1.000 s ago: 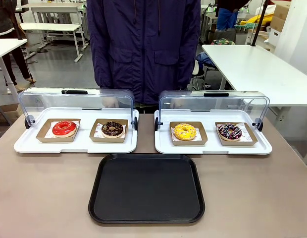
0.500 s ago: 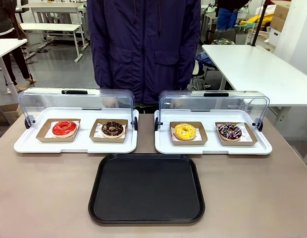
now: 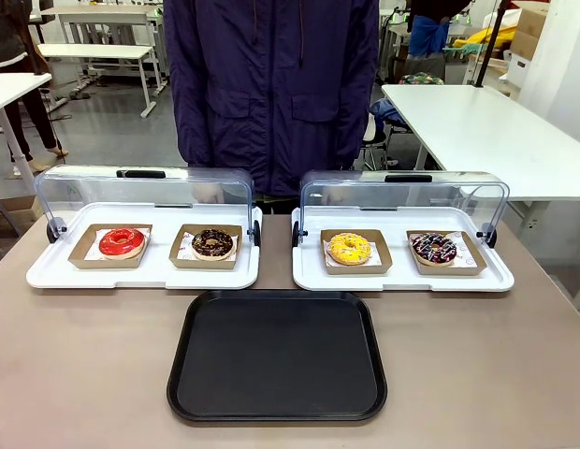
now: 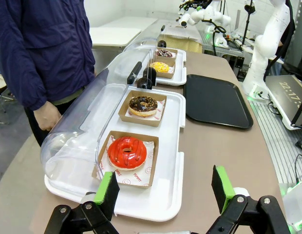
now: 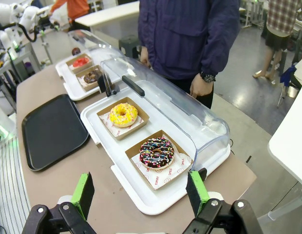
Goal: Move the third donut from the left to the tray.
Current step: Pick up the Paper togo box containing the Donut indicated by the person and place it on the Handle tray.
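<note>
The third donut from the left (image 3: 349, 248) has yellow icing and sits in a brown cardboard holder on the right white tray; it also shows as the yellow donut (image 5: 123, 115) in the right wrist view and far off as the yellow donut (image 4: 160, 67) in the left wrist view. The black tray (image 3: 278, 354) lies in front of both white trays, with nothing on it. My left gripper (image 4: 164, 187) stands open above the table near the red donut (image 4: 127, 151). My right gripper (image 5: 140, 193) is open, nearest the dark sprinkled donut (image 5: 157, 152).
Two white trays (image 3: 47, 273) (image 3: 496, 279) with raised clear lids hold the donuts in a row: red (image 3: 121, 242), chocolate (image 3: 212, 244), yellow, dark sprinkled (image 3: 433, 247). A person in a dark blue jacket (image 3: 271, 84) stands at the far edge, hands down behind the lids.
</note>
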You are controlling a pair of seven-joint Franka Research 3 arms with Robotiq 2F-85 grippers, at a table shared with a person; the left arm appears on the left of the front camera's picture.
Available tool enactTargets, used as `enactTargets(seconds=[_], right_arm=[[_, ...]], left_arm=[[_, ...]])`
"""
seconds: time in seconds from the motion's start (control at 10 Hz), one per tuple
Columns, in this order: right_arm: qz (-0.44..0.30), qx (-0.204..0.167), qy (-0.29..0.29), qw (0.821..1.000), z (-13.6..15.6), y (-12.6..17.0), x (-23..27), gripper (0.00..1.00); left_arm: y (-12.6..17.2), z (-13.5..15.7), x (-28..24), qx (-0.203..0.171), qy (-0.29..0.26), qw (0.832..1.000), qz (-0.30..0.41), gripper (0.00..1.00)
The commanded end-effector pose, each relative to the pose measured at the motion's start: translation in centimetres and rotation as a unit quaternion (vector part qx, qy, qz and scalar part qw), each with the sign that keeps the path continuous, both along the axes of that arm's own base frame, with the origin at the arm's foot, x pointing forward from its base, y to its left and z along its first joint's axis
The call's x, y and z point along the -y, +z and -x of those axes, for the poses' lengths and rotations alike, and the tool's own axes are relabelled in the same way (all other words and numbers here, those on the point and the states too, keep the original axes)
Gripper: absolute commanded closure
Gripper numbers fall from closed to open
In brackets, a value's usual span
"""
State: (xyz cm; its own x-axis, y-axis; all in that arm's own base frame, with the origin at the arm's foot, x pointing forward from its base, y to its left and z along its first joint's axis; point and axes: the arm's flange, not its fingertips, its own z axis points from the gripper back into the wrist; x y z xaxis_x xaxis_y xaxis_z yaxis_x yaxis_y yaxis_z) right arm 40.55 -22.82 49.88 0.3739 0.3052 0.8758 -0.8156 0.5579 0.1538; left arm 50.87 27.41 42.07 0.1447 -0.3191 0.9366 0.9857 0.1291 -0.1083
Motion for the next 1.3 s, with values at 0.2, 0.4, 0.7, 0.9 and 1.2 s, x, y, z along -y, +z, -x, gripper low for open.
enactTargets(seconds=[0.2,0.4,0.7,0.9,1.2], right_arm=[[-0.004,0.005,0.002,1.0,0.04,0.07,-0.2,0.0],[-0.004,0.005,0.002,1.0,0.04,0.07,-0.2,0.0],[-0.004,0.005,0.002,1.0,0.04,0.07,-0.2,0.0],[-0.004,0.005,0.002,1.0,0.04,0.07,-0.2,0.0],[-0.004,0.005,0.002,1.0,0.04,0.07,-0.2,0.0]], left_arm=[[0.14,0.1,0.13,-0.001,-0.003,1.0,-0.004,0.0],[0.14,0.1,0.13,-0.001,-0.003,1.0,-0.004,0.0],[0.14,0.1,0.13,-0.001,-0.003,1.0,-0.004,0.0],[0.14,0.1,0.13,-0.001,-0.003,1.0,-0.004,0.0],[0.14,0.1,0.13,-0.001,-0.003,1.0,-0.004,0.0]])
